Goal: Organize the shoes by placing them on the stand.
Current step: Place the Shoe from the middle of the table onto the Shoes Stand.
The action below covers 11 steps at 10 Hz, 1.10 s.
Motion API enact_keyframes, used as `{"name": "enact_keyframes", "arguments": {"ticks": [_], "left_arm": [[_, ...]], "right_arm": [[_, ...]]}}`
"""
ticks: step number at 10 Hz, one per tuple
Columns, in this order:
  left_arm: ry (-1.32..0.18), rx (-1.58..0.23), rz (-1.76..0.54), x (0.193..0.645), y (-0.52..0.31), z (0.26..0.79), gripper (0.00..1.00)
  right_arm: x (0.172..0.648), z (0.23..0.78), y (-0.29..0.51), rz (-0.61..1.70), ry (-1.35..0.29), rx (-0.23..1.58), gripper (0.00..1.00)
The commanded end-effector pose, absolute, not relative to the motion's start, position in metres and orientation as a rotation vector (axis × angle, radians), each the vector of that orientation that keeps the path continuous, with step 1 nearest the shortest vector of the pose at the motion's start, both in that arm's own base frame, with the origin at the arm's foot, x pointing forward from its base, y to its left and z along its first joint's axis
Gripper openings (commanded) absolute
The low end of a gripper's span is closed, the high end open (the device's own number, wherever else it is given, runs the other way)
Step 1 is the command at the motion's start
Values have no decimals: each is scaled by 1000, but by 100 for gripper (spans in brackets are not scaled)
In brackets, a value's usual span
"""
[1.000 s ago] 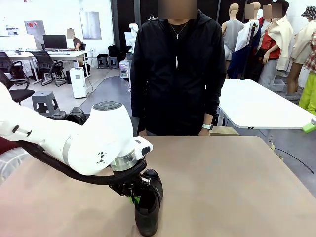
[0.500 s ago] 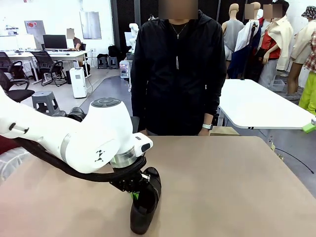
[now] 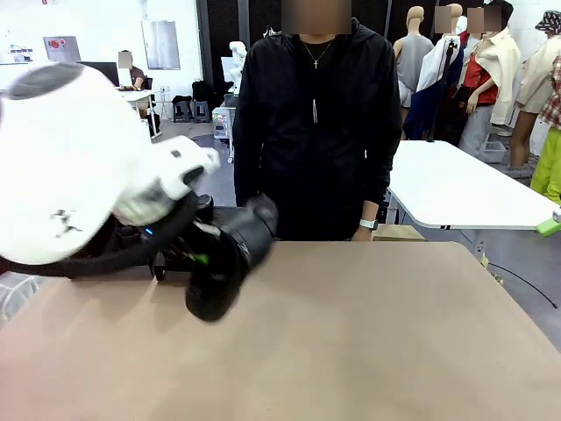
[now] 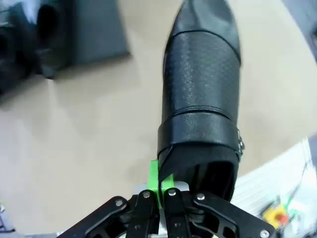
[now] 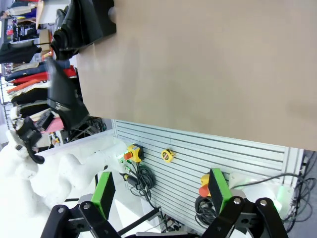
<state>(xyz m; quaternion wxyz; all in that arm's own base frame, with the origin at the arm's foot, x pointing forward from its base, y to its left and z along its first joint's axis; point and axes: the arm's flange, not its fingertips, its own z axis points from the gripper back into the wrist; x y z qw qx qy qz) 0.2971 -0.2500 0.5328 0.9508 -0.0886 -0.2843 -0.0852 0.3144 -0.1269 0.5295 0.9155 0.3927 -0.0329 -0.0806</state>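
Note:
My left gripper [image 3: 195, 256] is shut on the rim of a black leather shoe [image 3: 224, 267], holding it tilted in the air above the table's far left. In the left wrist view the green fingertips [image 4: 159, 181] pinch the collar of that shoe [image 4: 200, 84], whose toe points away. Beyond it, blurred, the dark stand [image 4: 96, 29] carries another shoe [image 4: 44, 34]. My right gripper [image 5: 161, 194] is open with nothing between its green pads [image 5: 103, 192]. From there the stand [image 5: 96, 17] and the carried shoe [image 5: 65, 96] appear far off.
A person in a black jacket [image 3: 311, 132] stands at the far edge of the tan table [image 3: 377, 333], hands down. A slatted rail with yellow and red buttons [image 5: 168, 155] runs below the table's near edge. A white table [image 3: 456, 189] stands behind on the right.
My left arm has raised the shoe off the table near the front edge and swung it up, left and farther away. The shoe now hangs tilted.

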Motion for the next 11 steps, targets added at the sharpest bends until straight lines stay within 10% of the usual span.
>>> {"name": "enact_keyframes", "arguments": {"ticks": [1, 9, 11], "left_arm": [[-778, -157, 88, 318, -220, 524, 0], [-749, -189, 110, 316, -208, 533, 0], [-645, -182, -195, 386, -220, 540, 0]], "right_arm": [[312, 530, -129, -148, -70, 800, 100], [312, 530, -129, -148, -70, 800, 100], [312, 530, -129, -148, -70, 800, 100]]}}
